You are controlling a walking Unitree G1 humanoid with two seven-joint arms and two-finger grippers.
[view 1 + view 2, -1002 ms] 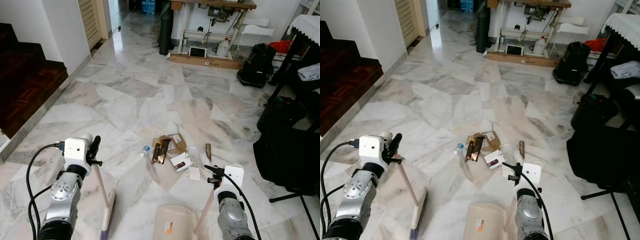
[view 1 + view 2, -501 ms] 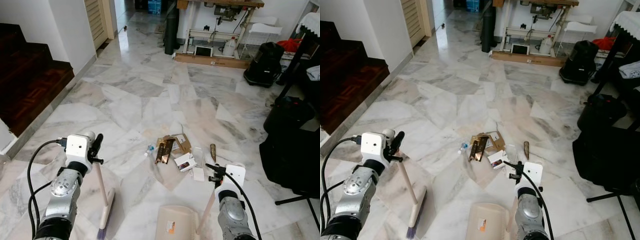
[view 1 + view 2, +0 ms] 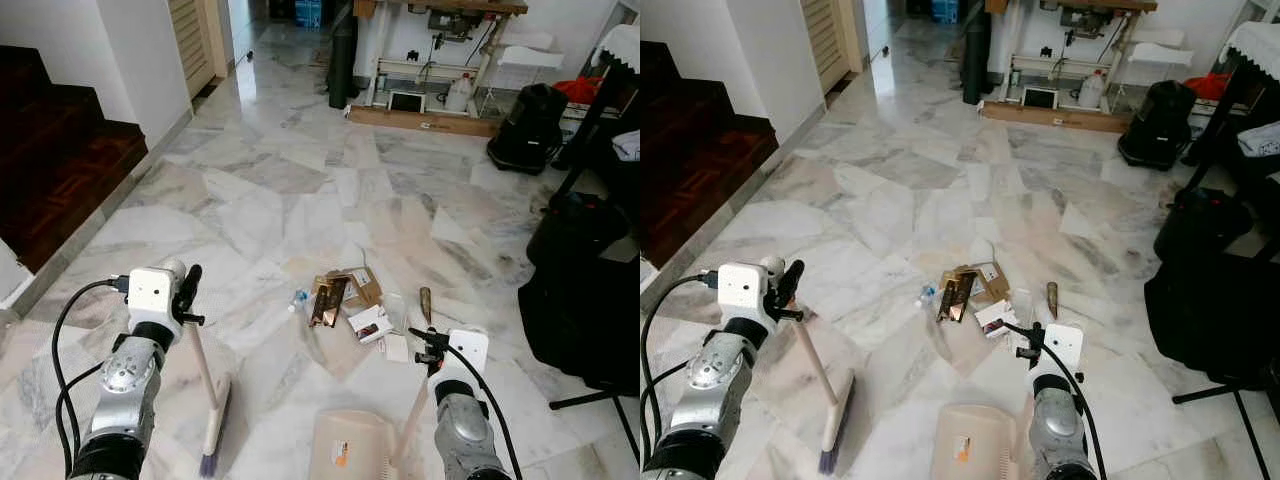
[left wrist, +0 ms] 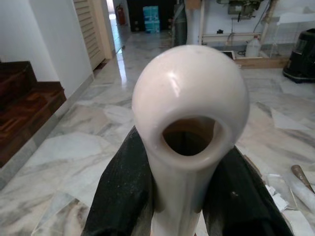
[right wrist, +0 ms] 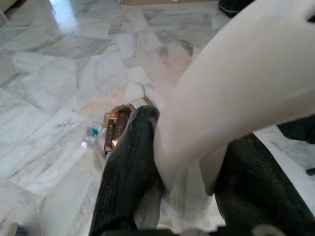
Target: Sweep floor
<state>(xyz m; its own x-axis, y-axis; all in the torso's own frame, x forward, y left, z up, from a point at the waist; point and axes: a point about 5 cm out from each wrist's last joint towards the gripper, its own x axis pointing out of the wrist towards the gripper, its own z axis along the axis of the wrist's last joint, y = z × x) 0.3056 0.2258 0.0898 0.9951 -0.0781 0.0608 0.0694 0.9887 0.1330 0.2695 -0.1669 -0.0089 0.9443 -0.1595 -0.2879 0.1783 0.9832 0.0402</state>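
From the head camera, the left jaws (image 3: pixel 188 292) grip one broom (image 3: pixel 206 386), its bristles on the floor (image 3: pixel 270 200) below them, while the right jaws (image 3: pixel 428 345) hold one dustpan (image 3: pixel 350 447); ahead lies one litter pile (image 3: pixel 355 305), with one small bottle (image 3: pixel 294 299) that could roll clear under a hard stroke. Left wrist: both fingers (image 4: pixel 123 191) clamp the broom's rounded handle end. Right wrist: fingers (image 5: pixel 129 167) closed on the pale dustpan handle, litter beyond them, and a tilt would let scraps slip under the lip.

The dustpan (image 3: pixel 350 448) is running off the bottom edge of the head view, its rear part cut away. The litter pile (image 3: pixel 352 305) is showing cartons and a small bottle (image 3: pixel 293 299), labels too small to read. The broom handle (image 4: pixel 189 123) is blocking the floor behind it in the left wrist view.
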